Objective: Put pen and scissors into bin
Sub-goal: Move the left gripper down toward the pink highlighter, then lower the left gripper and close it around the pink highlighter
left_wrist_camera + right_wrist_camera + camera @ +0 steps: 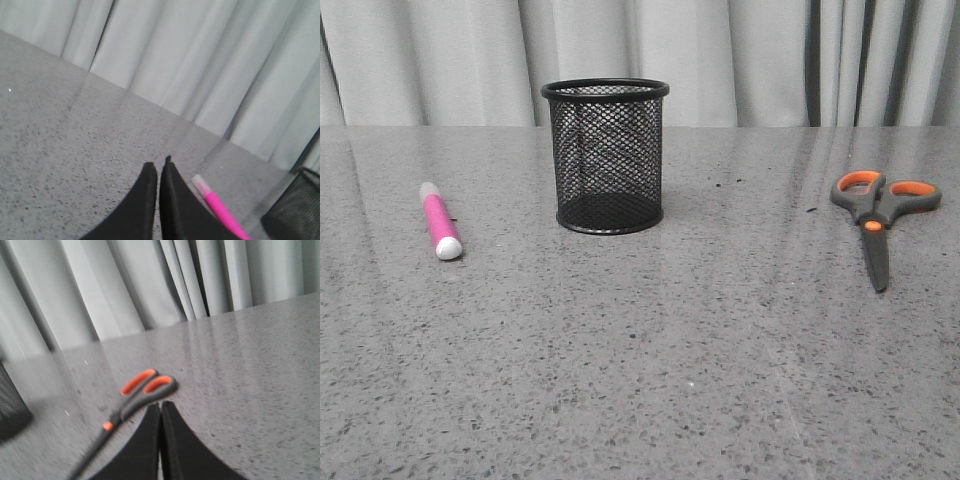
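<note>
Pen [440, 221]: lying left of centre on the bench [640, 380].
Scissors [876, 215]: flat, far right.
Bin [607, 156]: upright, upper centre.
Left end effector [158, 170]: closed, empty.
Right end effector [160, 407]: closed, empty.
Advice: fingers should be opened, then the pen gripped mid-barrel.

It looks like a plain test room or lab: a grey speckled stone-like bench [640, 380] stands before pale grey pleated curtains [740, 60] that close off the whole background, bare and staged rather than homely.
</note>
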Motion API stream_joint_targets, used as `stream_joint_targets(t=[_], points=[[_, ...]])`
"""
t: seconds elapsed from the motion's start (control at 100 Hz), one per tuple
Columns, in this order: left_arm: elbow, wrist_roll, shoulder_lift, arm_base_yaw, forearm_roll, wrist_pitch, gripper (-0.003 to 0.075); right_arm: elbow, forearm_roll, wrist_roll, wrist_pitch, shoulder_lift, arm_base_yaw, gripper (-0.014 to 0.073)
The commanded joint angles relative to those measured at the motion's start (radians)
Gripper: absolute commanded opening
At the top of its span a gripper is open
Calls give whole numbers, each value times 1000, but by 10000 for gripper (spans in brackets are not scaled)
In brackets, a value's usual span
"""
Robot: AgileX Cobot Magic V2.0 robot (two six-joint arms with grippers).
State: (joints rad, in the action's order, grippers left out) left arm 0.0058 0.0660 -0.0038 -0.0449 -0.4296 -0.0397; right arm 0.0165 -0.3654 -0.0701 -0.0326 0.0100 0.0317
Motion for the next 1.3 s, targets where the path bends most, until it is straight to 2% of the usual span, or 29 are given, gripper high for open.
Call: stream_joint_targets(t=[0.0, 0.05, 0.18, 0.3, 0.55, 0.69, 0.85, 0.9, 0.96, 1.03, 1.07, 1.09, 1.14, 1.15, 1.16, 1.23, 1.29], points=[[18, 6, -31, 2, -165, 69, -20, 6, -153, 2, 118, 25, -4, -55], [12, 6, -31, 2, -204, 64, -20, 0, -194, 2, 116, 25, -4, -54], [-34, 6, -29, 0, -221, 6, -20, -61, -196, 2, 25, 20, -4, -43], [-121, 6, 16, 0, -190, -87, -20, -157, -141, 1, -99, -40, -4, -43], [-417, -31, 315, 0, 44, -379, -20, -433, -24, 1, -402, -402, -4, -43], [-563, -118, 505, 0, 49, -533, -20, -583, -16, -17, -519, -583, -4, -44], [-665, -221, 667, 0, 18, -634, -19, -675, -16, -44, -557, -694, -2, -39], [-686, -250, 707, 0, 0, -653, -19, -689, -21, -56, -566, -711, -2, -11], [-706, -275, 749, 0, -21, -670, -13, -702, -22, -61, -580, -723, -2, 86], [-725, -319, 801, -4, -67, -676, 40, -704, -22, -61, -584, -733, -2, 227], [-731, -341, 824, -4, -98, -676, 87, -704, -22, -61, -584, -733, -2, 316], [-738, -356, 841, -4, -122, -676, 137, -704, -22, -61, -584, -733, -2, 360], [-745, -386, 870, -4, -161, -678, 225, -704, -22, -61, -584, -733, -2, 396], [-750, -394, 884, -4, -173, -678, 273, -704, -22, -61, -584, -733, -2, 398], [-750, -399, 884, -4, -180, -678, 273, -704, -22, -61, -584, -733, -2, 398], [-764, -409, 932, -4, -237, -682, 422, -704, -22, -61, -584, -733, -2, 393], [-778, -434, 966, -4, -271, -688, 457, -704, -22, -61, -584, -733, -2, 393]])
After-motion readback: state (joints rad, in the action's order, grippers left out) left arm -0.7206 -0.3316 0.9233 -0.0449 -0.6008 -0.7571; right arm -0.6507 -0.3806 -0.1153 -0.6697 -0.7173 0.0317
